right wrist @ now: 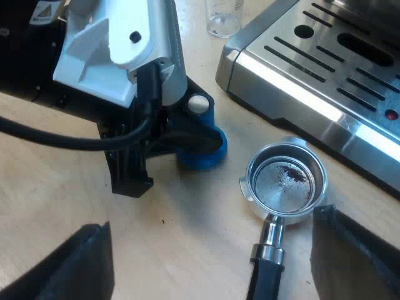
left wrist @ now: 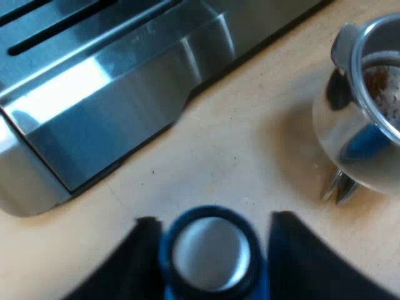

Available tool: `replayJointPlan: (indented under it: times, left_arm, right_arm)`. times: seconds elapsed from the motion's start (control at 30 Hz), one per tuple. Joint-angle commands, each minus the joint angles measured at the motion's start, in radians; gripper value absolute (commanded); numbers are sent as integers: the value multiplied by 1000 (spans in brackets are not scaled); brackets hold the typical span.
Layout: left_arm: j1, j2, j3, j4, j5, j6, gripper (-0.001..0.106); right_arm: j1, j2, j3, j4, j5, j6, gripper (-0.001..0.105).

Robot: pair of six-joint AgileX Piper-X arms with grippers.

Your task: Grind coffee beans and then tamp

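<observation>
My left gripper (left wrist: pixel 214 220) is shut on the blue tamper (left wrist: pixel 210 257), one black finger against each side, its metal face turned up, away from the wooden table. In the right wrist view the left gripper (right wrist: pixel 187 134) holds the tamper (right wrist: pixel 203 153) standing on the table beside the metal holder (right wrist: pixel 286 178). The holder lies on the table with only a few traces of grounds in its basket (left wrist: pixel 381 87). Its dark handle (right wrist: pixel 265 272) runs between the fingers of my right gripper (right wrist: pixel 212 225). That gripper is open wide and touches nothing.
The espresso machine's steel drip tray (right wrist: pixel 312 75) stands close behind the holder, and its front edge (left wrist: pixel 125 106) is near the tamper. A measuring glass (right wrist: pixel 224 15) stands on the table by the machine's corner. Bare wooden table (right wrist: pixel 187 237) lies between the tamper and the holder.
</observation>
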Motion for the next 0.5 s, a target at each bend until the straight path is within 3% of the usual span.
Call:
replayJointPlan:
  times: [0.03, 0.3, 0.5]
  left_arm:
    - [-5, -12, 0, -17, -7, -6, 21]
    - [-5, -156, 0, 11, -7, -6, 19]
    - [-5, -346, 0, 167, -7, -6, 19]
  right_arm:
    - [3, -7, -11, -8, 9, -13, 67]
    - [3, -7, -11, -9, 15, -13, 67]
    - [3, -7, -11, -9, 16, -13, 67]
